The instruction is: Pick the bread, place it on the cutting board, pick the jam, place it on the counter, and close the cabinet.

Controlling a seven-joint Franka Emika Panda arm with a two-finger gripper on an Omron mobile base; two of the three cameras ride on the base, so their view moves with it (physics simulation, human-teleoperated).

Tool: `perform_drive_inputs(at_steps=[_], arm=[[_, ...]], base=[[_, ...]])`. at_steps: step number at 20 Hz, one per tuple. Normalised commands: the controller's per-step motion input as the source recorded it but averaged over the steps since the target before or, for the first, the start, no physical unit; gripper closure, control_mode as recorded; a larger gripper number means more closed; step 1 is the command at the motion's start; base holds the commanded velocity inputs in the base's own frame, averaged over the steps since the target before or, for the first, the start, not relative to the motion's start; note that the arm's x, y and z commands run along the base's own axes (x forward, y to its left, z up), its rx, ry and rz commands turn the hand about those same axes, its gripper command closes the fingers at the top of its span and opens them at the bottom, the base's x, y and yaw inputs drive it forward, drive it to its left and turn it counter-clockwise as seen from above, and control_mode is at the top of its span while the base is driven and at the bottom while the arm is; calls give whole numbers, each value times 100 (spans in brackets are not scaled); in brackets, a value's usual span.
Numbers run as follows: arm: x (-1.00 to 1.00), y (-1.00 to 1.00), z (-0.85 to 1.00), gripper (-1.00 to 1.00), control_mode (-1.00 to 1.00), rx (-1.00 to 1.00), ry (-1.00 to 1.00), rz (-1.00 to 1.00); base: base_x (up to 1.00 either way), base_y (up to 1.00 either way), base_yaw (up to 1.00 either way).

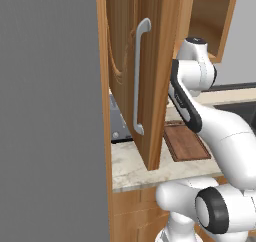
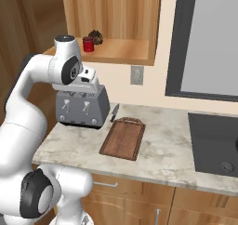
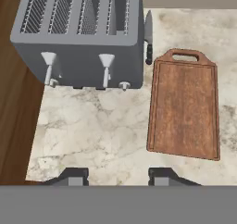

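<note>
Jaws (image 3: 115, 176), lower frame, spread apart, empty above tabletop (image 3: 92, 126). Risk: bread (image 2: 96, 36) and jam (image 2: 88, 44) stood close on cabinet (image 2: 111, 15) shelf, upper left; reach could topple jam.

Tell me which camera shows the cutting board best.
The hand view: the cutting board lies whole, seen from above, handle included. The right base view shows it whole but slanted; in the left base view the cabinet door and arm hide part.
</note>
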Motion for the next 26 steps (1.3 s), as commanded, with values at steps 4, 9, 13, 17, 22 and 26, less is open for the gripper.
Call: perform_drive_inputs(at_steps=[4, 9, 13, 17, 22, 26], arm=[[-2, 0, 6, -100, -100, 0, -10, 0], [-5, 0, 23, -100, -100, 0, -22, 0], [0, 0, 27, -100, -100, 0, -19, 0], [0, 0, 35, -100, -100, 0, -15, 0], [1, 0, 42, -100, -100, 0, -7, 0], [11, 0, 44, -100, -100, 0, -2, 0]], base=[[0, 0, 0], [0, 0, 0], [0, 0, 0], [0, 0, 0], [0, 0, 0], [0, 0, 0]])
